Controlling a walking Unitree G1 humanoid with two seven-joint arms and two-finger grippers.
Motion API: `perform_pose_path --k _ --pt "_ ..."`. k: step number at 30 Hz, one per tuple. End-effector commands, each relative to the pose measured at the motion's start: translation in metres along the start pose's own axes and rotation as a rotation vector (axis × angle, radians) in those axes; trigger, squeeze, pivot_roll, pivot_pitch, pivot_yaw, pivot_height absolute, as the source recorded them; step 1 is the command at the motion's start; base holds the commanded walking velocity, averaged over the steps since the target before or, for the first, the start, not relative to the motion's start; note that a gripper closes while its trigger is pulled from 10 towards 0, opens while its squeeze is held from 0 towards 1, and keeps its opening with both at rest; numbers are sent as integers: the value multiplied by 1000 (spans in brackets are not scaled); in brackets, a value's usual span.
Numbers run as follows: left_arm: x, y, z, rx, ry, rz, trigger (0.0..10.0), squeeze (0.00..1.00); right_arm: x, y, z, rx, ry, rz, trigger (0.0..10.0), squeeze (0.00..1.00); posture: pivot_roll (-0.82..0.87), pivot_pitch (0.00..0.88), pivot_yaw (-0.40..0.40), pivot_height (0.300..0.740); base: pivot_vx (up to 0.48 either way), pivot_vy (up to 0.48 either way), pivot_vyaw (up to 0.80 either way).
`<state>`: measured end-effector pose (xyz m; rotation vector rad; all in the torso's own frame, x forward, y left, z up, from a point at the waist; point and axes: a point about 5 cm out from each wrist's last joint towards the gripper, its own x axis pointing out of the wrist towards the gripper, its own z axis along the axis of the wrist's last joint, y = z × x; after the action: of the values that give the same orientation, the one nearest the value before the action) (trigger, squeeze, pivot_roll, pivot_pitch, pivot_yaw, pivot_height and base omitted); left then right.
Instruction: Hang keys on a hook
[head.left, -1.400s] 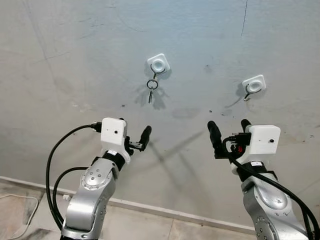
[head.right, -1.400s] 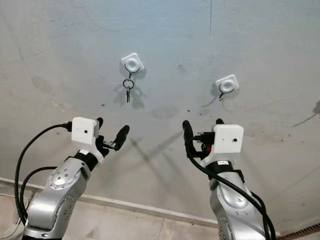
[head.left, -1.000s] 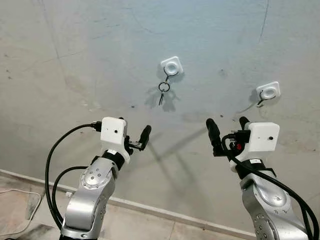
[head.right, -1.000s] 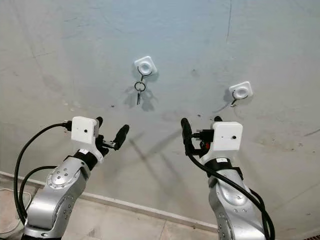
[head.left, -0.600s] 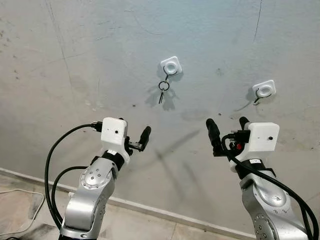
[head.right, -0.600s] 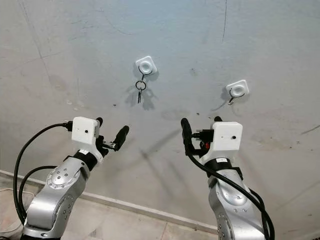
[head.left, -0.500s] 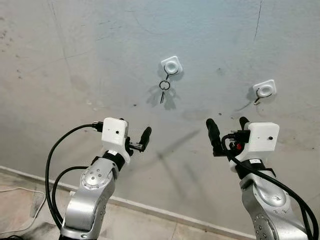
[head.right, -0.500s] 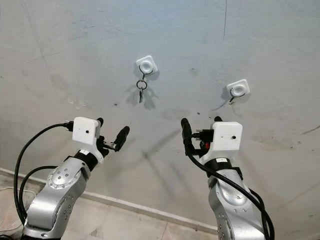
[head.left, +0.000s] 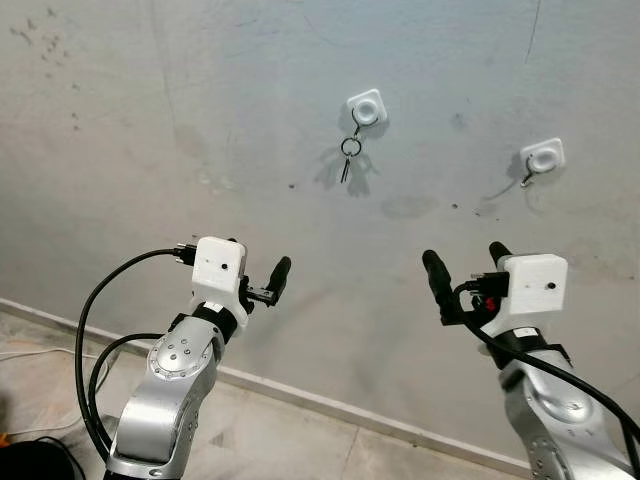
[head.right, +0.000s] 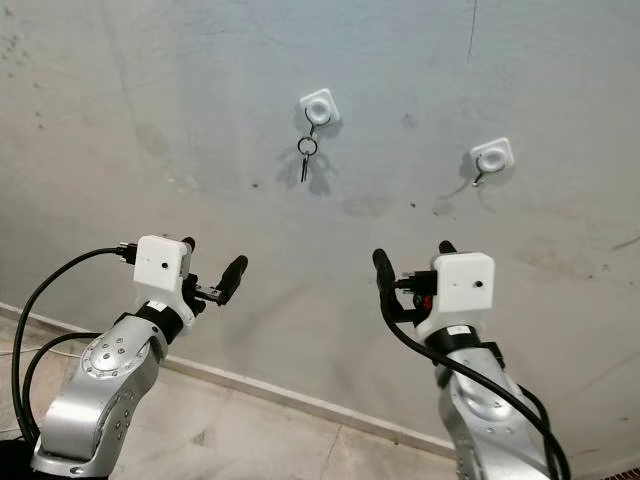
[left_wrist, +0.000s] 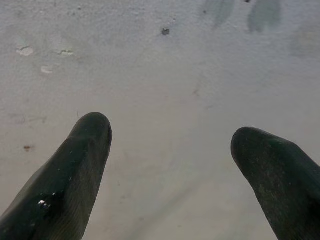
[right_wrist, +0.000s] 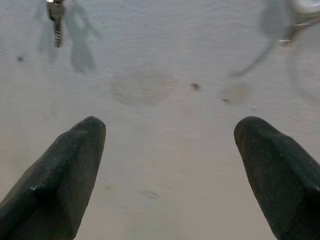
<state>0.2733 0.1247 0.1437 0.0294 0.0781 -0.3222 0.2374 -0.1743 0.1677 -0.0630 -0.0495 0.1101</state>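
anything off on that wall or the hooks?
Nothing serious. The keys hang straight from the left hook; the right hook is bare. Both white hook pads sit slightly rotated, and the wall is scuffed and stained. Left gripper and right gripper are open, empty.

No legible text, labels, brands or numbers anywhere on the wall, hooks, keys or arms.
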Motion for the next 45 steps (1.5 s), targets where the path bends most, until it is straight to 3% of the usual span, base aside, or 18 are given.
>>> perform_pose_path --k 1,25,45 --pt "0 -2 3 5 -8 -13 10000 0 -1 -14 -1 -18 6 -34 10000 0 78 16 -92 740 -285 0 0" --pt "2 -7 4 -4 -8 -53 10000 0 -5 -20 -2 -21 3 -65 10000 0 69 18 -83 740 -262 0 0" --pt "1 -15 5 -47 -15 -91 10000 0 -4 -16 -5 -10 21 -59 10000 0 63 23 -95 740 0 0 -785"
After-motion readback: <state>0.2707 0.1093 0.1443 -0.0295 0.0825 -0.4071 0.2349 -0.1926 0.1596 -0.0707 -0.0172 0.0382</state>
